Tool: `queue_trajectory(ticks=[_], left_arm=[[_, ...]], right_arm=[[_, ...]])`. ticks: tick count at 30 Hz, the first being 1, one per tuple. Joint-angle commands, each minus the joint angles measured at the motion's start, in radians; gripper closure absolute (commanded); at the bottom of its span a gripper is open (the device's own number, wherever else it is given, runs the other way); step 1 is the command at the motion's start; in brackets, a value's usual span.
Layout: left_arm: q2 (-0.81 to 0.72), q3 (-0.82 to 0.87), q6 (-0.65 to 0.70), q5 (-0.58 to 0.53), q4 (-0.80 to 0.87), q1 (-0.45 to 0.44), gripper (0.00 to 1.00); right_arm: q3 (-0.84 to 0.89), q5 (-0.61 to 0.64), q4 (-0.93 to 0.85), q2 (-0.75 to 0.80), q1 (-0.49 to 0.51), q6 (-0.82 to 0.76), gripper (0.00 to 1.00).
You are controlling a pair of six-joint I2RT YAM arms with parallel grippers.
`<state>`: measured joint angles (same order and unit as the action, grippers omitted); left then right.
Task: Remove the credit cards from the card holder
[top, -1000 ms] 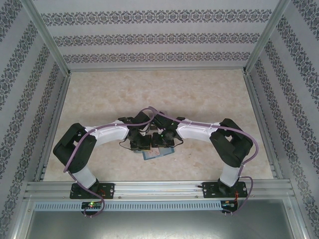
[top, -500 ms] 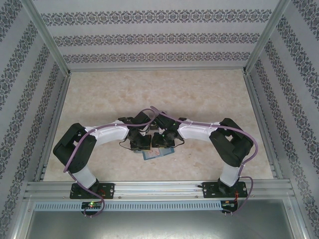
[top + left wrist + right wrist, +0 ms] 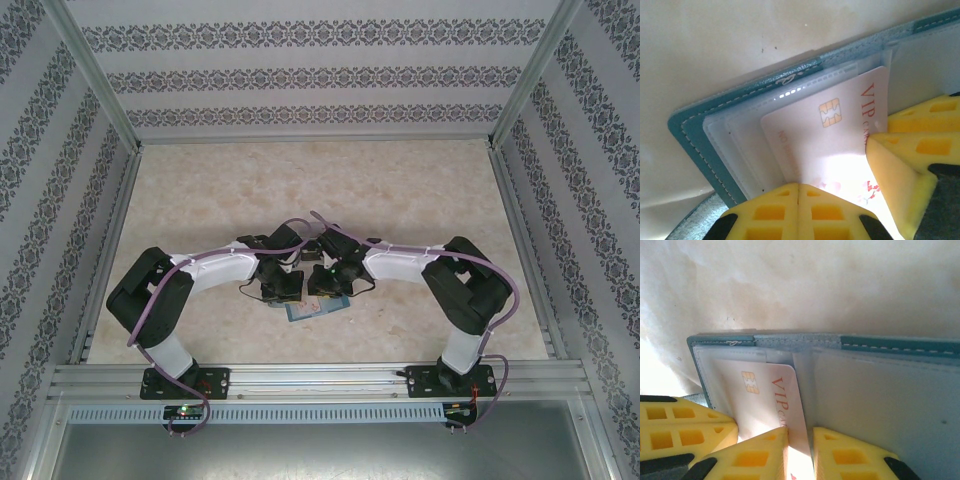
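The teal card holder [image 3: 318, 309] lies open on the table between both wrists, with its stitched edge [image 3: 690, 135] and clear sleeves showing. A white credit card [image 3: 810, 135] with a gold chip and red "VIP" lettering sticks partly out of a sleeve. My left gripper [image 3: 799, 186] is shut, its tips pressed against the sleeves beside the card. My right gripper [image 3: 800, 432] straddles the card [image 3: 760, 395] at its right edge. Its jaws stand a narrow gap apart with that edge between them. The right gripper's fingers [image 3: 900, 150] also sit at the card's far end in the left wrist view.
The holder's other panel [image 3: 890, 405] stretches right, pale and flat. Beige marbled table [image 3: 400, 190] extends behind the arms, bounded by aluminium rails [image 3: 300, 375] and patterned walls. The left gripper's fingers [image 3: 670, 432] crowd the holder's left corner.
My right gripper's jaws have narrowed around the card's edge and its wrist has shifted slightly right. The left gripper and the holder stay where they were.
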<state>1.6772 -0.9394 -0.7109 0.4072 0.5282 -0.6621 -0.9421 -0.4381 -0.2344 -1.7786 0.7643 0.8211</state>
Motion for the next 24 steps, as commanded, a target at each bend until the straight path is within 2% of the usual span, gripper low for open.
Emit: queue_trajectory(ticks=[1,18,24], left_arm=[[0.026,0.016,0.013,-0.031,0.018,-0.013,1.0],[0.006,0.014,0.011,-0.037,0.028,-0.013,1.0],[-0.016,0.007,0.013,-0.05,0.049,-0.013,1.0]], right_arm=[[0.027,-0.087,0.096,0.004,0.011,0.026,0.83],[0.071,-0.077,0.113,0.042,-0.009,0.025,0.98],[0.083,-0.039,0.076,0.08,-0.026,0.004,1.0]])
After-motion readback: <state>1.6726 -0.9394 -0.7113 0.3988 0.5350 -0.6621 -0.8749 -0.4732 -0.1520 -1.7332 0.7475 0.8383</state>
